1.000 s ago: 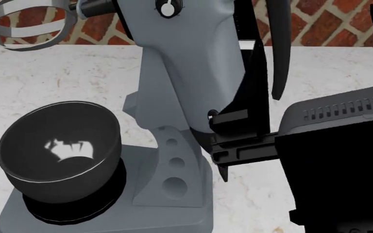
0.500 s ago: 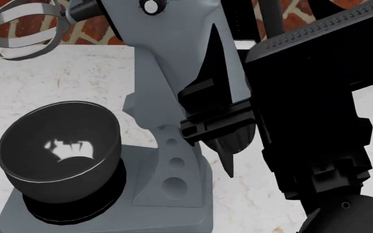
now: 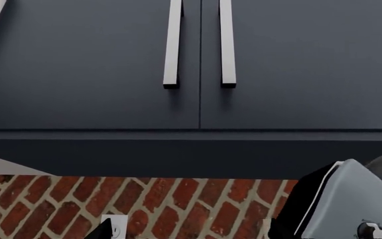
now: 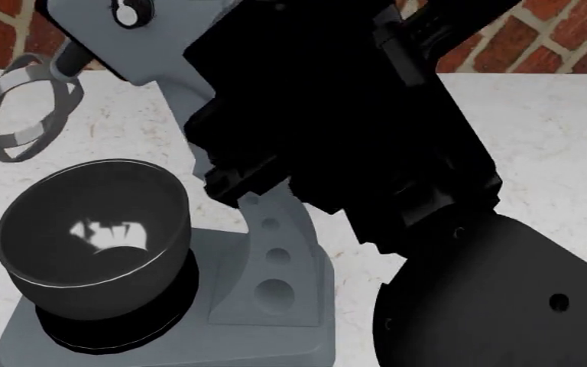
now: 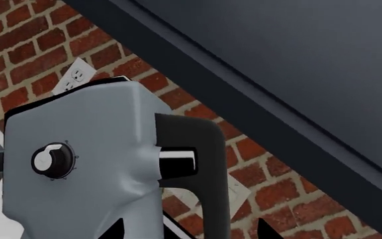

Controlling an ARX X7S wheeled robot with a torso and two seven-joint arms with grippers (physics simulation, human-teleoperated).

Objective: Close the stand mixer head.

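The stand mixer head (image 4: 156,42) is blue-grey and tilted, with its round knob (image 4: 125,11) at the top left and the wire whisk (image 4: 24,115) hanging above the rim of the dark bowl (image 4: 95,229). My black right arm (image 4: 375,153) lies over the head's rear end and hides it. In the right wrist view the head (image 5: 78,164), its knob (image 5: 51,160) and dark rear part (image 5: 201,164) fill the lower left. My right gripper (image 5: 191,231) is open, and its tips straddle the rear of the head. My left gripper (image 3: 191,234) is open and empty, facing the brick wall, with the mixer head (image 3: 350,199) beside it.
The mixer's grey base (image 4: 304,344) and holed neck (image 4: 273,260) stand on a white marble counter (image 4: 538,138). Behind it is a brick wall (image 4: 8,38) with an outlet (image 3: 115,226). Dark cabinets with metal handles (image 3: 172,45) hang above.
The mixer head has tilted down and the whisk has dropped from the top of the view to just above the bowl. My right arm has swung left over the head's rear.
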